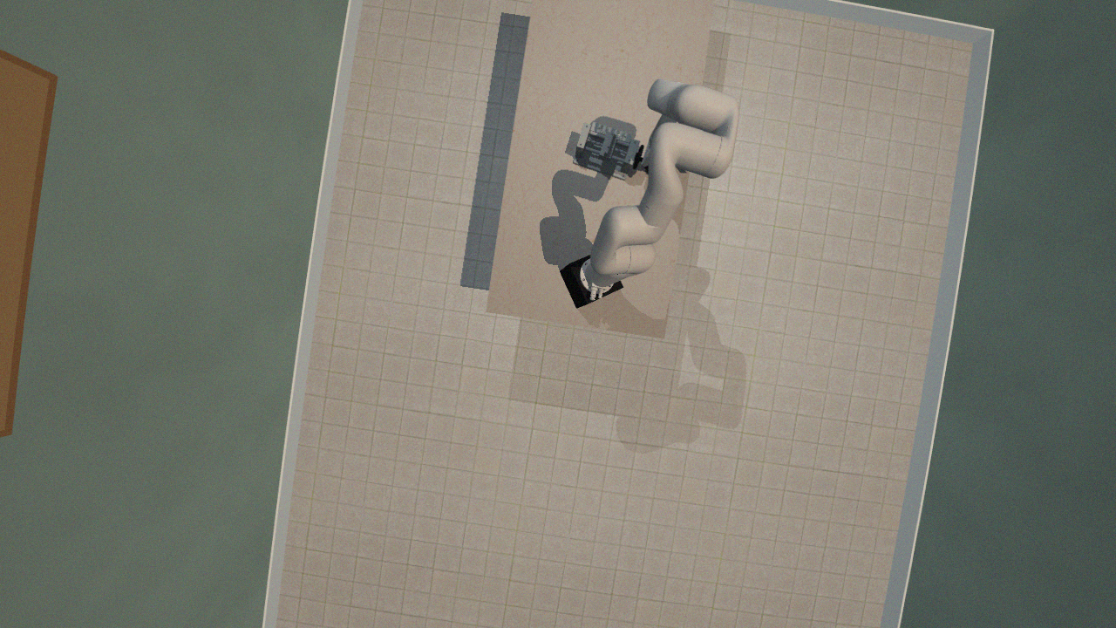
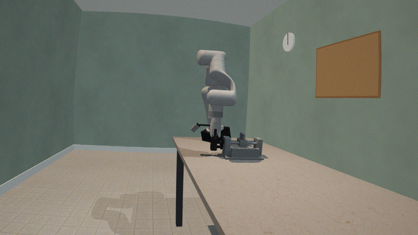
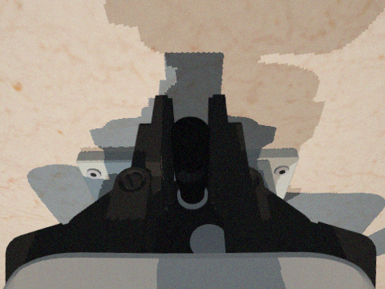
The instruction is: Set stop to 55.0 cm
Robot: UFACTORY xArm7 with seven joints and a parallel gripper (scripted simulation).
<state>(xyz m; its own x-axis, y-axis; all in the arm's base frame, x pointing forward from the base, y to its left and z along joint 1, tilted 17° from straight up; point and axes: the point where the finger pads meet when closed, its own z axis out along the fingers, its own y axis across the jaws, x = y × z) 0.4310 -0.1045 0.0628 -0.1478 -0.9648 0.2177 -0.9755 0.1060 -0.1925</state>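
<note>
Well, going left to right in my exterior view, I have the table [image 1: 577,70] [image 2: 292,187] with its left edge running down from mid-frame to the bottom. Near the centre, my white arm [image 1: 663,175] [image 2: 222,98] reaches down in front of its black base [image 1: 579,296] [image 2: 205,136], and the gripper [image 2: 213,148] [image 3: 191,118] points at the tabletop. Its fingers are clamped on the black handle [image 3: 190,140] of the handwheel (the wrist view shows the grip best, dark on dark as it is). The handwheel [image 1: 639,157] [image 2: 222,143] itself is just right of the fingers, on the left end of the grey machine [image 2: 245,153] [image 1: 615,149]. Right of that, between the machine's two end plates, the stop [image 2: 242,142] stands upright on the rods (I can't read any scale, so its setting I cannot tell). Farther right, the white clock [image 2: 288,41] hangs high on the wall, and the brown board [image 2: 347,68] [image 1: 23,242] fills the upper right.
</note>
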